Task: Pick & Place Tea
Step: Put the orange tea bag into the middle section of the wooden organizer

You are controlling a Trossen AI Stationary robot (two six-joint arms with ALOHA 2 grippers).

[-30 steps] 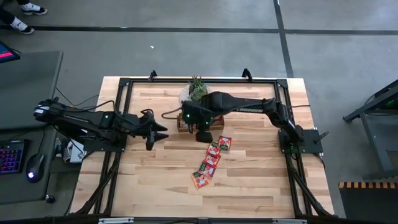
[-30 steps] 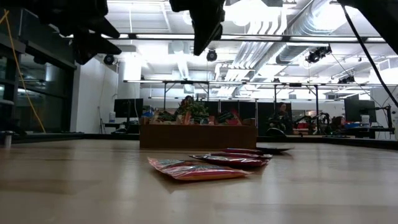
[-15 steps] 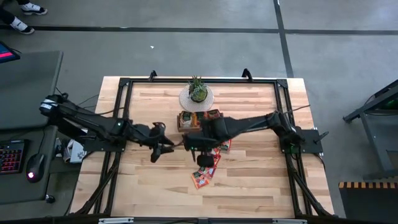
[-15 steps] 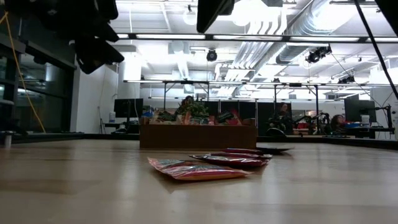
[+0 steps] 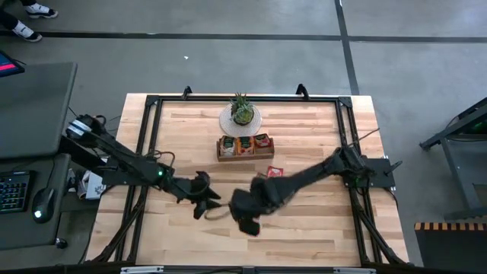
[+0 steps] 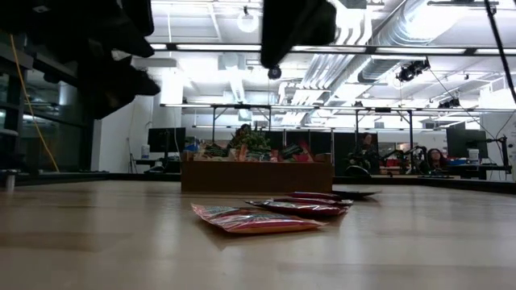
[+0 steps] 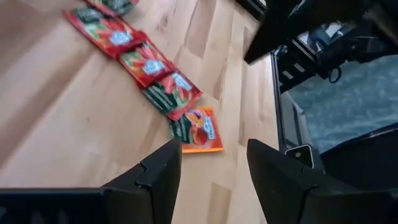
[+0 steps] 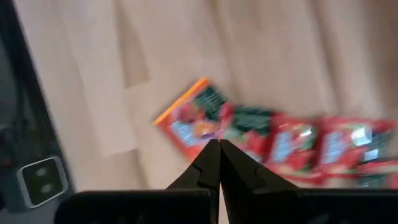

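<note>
Both arms have swung toward my near edge: right gripper (image 5: 245,218), fingers pressed together, hovers over the red-orange tea sachets (image 7: 152,67) lying mid-table; left gripper (image 5: 204,204) hangs half open beside it.

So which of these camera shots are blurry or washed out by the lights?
Right wrist view: motion-smeared, the sachets streak across the wood. Left wrist view: mildly soft, the sachet row readable. Low view: ceiling lights flare white, both arms overhead are black silhouettes, the nearest sachet sharp. High view: evenly lit, no glare.
</note>
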